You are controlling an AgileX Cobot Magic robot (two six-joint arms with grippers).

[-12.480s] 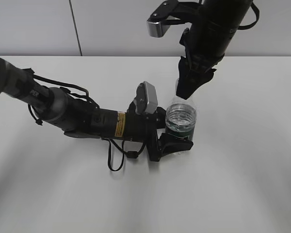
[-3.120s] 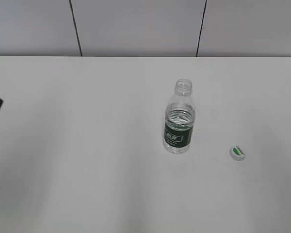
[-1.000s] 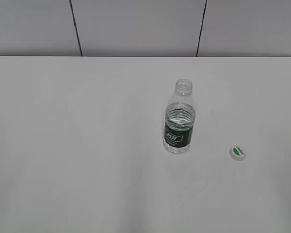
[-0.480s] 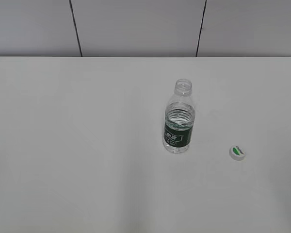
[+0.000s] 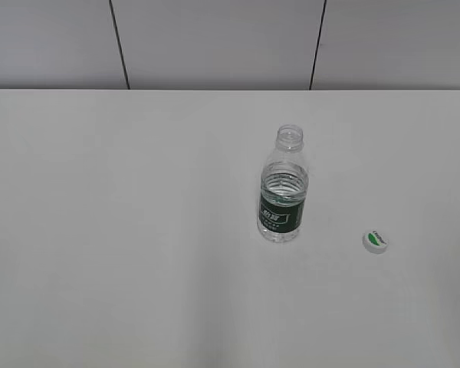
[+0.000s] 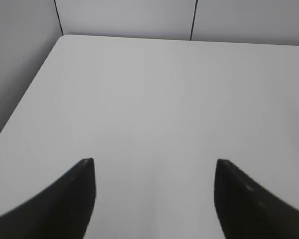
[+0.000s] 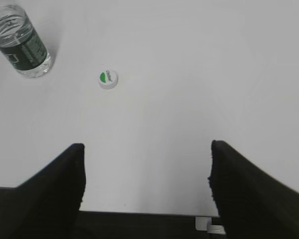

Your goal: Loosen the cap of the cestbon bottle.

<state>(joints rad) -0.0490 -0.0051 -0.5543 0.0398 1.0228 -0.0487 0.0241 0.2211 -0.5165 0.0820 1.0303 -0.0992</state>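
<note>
The cestbon bottle (image 5: pixel 284 192) stands upright on the white table, clear with a dark green label band, and its neck is open with no cap on it. It also shows at the top left of the right wrist view (image 7: pixel 21 42). The cap (image 5: pixel 376 241), white with a green mark, lies on the table to the right of the bottle and apart from it; it also shows in the right wrist view (image 7: pixel 108 78). My left gripper (image 6: pixel 154 164) is open and empty over bare table. My right gripper (image 7: pixel 145 149) is open and empty near the table's front edge. Neither arm appears in the exterior view.
The white table (image 5: pixel 138 230) ends at a grey panelled wall (image 5: pixel 215 38) at the back. The left wrist view shows the table's far left corner (image 6: pixel 62 37). The right wrist view shows the table's front edge (image 7: pixel 144 213).
Long before, both grippers were at the bottle and have since left the exterior view. Over the last second nothing has visibly moved.
</note>
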